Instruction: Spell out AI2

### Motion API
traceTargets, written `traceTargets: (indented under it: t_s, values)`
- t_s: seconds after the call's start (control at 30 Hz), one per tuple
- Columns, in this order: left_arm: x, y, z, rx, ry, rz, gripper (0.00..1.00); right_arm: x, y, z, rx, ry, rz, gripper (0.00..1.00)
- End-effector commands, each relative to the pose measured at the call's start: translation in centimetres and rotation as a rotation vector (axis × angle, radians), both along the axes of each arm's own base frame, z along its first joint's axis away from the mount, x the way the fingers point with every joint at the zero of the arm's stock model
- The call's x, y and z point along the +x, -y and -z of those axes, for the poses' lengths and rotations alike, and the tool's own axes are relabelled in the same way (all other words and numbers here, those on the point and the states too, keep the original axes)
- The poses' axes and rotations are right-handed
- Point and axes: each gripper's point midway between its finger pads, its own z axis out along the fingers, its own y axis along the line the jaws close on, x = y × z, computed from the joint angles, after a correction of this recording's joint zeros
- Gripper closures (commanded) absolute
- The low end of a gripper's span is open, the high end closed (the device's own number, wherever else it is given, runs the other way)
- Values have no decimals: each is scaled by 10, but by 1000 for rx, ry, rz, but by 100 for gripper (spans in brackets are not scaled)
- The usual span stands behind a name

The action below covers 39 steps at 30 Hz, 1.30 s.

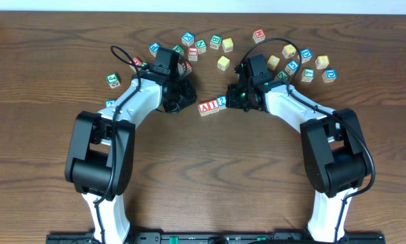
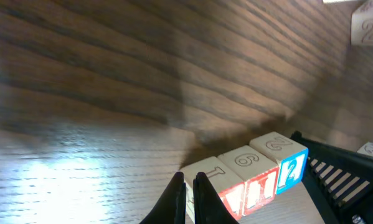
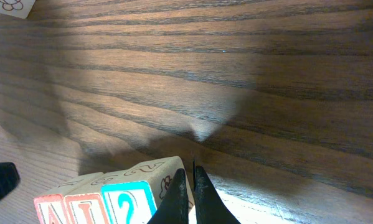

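Three wooden blocks stand in a touching row on the table: a red A block (image 1: 204, 108), a red I block (image 1: 213, 106) and a blue 2 block (image 1: 221, 102). In the left wrist view the row reads A (image 2: 233, 198), I (image 2: 259, 185), 2 (image 2: 292, 172). My left gripper (image 2: 189, 179) is shut and empty, its tips just short of the A end. My right gripper (image 3: 189, 171) is shut and empty, its tips against the 2 block (image 3: 129, 202) at the row's other end.
Many loose letter blocks lie scattered along the back, from a green one (image 1: 112, 80) at the left to yellow ones (image 1: 223, 63) and a blue one (image 1: 329, 74) at the right. Both arms reach in over the table middle.
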Motion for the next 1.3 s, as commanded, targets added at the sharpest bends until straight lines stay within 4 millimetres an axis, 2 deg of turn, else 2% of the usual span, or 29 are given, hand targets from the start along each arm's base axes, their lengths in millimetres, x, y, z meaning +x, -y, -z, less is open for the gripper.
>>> traceTargets:
  t_s: [0.0,0.33,0.73,1.27]
  values:
    - [-6,2,6,-2,-25,8,93,-2,-5,2,1,-3,-24,99]
    - [-14,-13,15,69,-88,-69,93,-2,-5,2,1,-4,-24,99]
    - [-25,9,16,78,-93,-26,93,-3,-4,3,-1,-7,-24,99]
    - [-22,7,17,103,-76,-33,93,-6,-6,3,7,-18,-30,99]
